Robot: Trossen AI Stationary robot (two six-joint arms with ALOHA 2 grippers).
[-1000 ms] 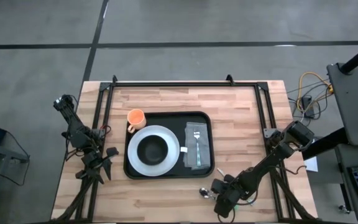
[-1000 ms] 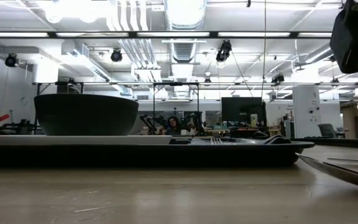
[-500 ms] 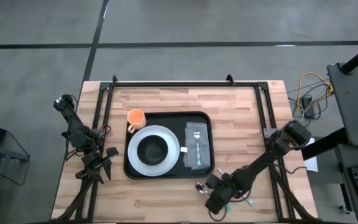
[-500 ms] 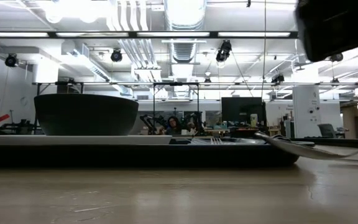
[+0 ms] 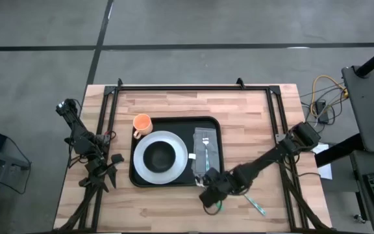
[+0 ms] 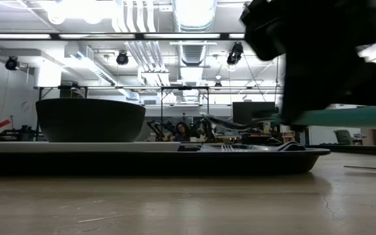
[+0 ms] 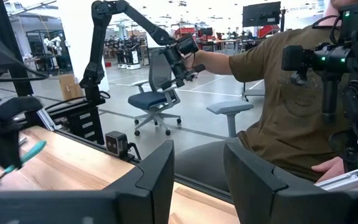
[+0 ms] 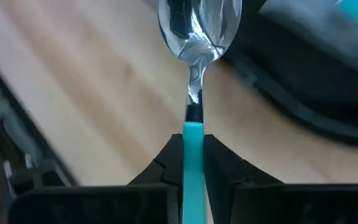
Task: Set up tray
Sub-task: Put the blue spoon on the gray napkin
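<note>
The black tray [image 5: 214,125] lies mid-table. It carries a white plate [image 5: 145,170] with a black bowl [image 5: 160,156], and a grey napkin [image 5: 200,166] with a fork [image 5: 206,146]. An orange cup [image 5: 141,123] stands at the tray's far left corner. My right gripper [image 5: 208,186] [image 8: 192,140] hovers at the tray's near right corner, shut on a teal-handled spoon [image 8: 197,25] [image 6: 230,121]. My left gripper [image 7: 197,177] waits open at the table's left edge [image 5: 112,160]. My right gripper pinches the spoon's teal handle [image 8: 192,132] between its two fingers. It comes slanting down from the middle of the table's right edge. The spoon's bowl [image 8: 199,28] sticks out ahead of the fingers toward the tray. The spoon is lifted clear and near level, above the tray's rim [image 6: 305,153].
Another teal-handled utensil [image 5: 254,205] lies on the wood to the right of my right gripper. Black frame rails [image 5: 187,87] run along the table's far and side edges. Beyond the table sit a person [image 7: 291,112] and another robot arm [image 7: 135,25].
My right gripper has carried the spoon up and toward the tray, moving toward the table's left and far edges and rolling somewhat. The spoon, whose bowl end slanted down to the table, now hangs near level, clear of the wood.
</note>
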